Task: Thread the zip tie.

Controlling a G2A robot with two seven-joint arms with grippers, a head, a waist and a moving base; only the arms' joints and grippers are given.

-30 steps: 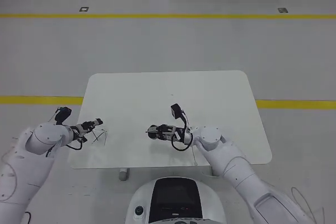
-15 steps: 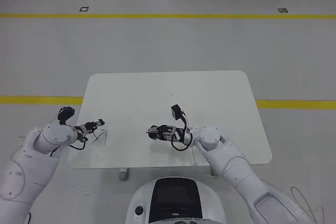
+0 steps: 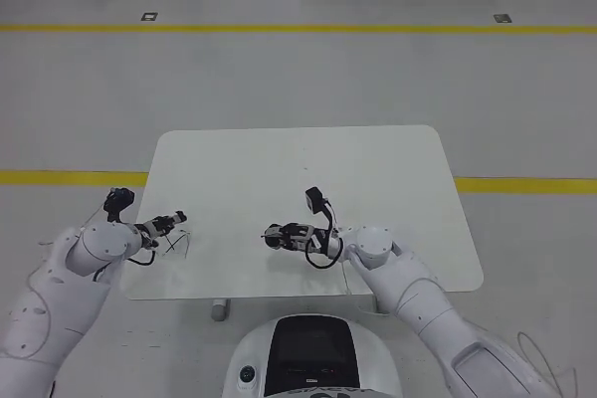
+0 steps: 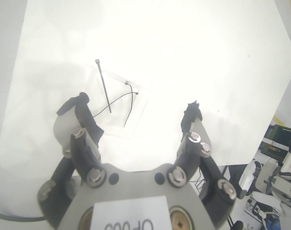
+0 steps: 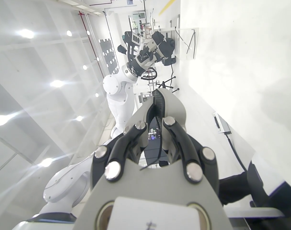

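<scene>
At the 9 o'clock edge of the table [image 3: 378, 169], the left gripper [image 4: 138, 101] hangs above the surface. Its jaws are spread wide with nothing between them. The left forearm enters from 8 o'clock and the gripper points toward 2 o'clock, tipped down at the tabletop.

Just beyond its fingertips, at about 5 o'clock from the tool in the top view, a clear sheet [image 4: 138, 111] lies flat on the table near the 8 o'clock edge. Three ties rest on it.
- The straight zip tie [image 4: 103, 86] has its long axis running away from the gripper. Its square head is at the far end and its tail is nearest one finger.
- The first curved tie [image 4: 119, 97], which is thinner, passes across the straight one close to its tail.
- The second curved tie [image 4: 131, 106] crosses the first near the sheet's far side.
- None of the three is in contact with the tool.

The right gripper [image 5: 157, 94] sits just off table centre toward 7 o'clock. It is held roughly level and aimed at 9 o'clock, with its forearm coming from 4 o'clock. Its fingers are pressed together on a black strip [image 5: 161, 142], which runs back between them toward the palm with a thin free end curling off. It cannot be confirmed that this strip is a zip tie. The two grippers are well apart.
</scene>
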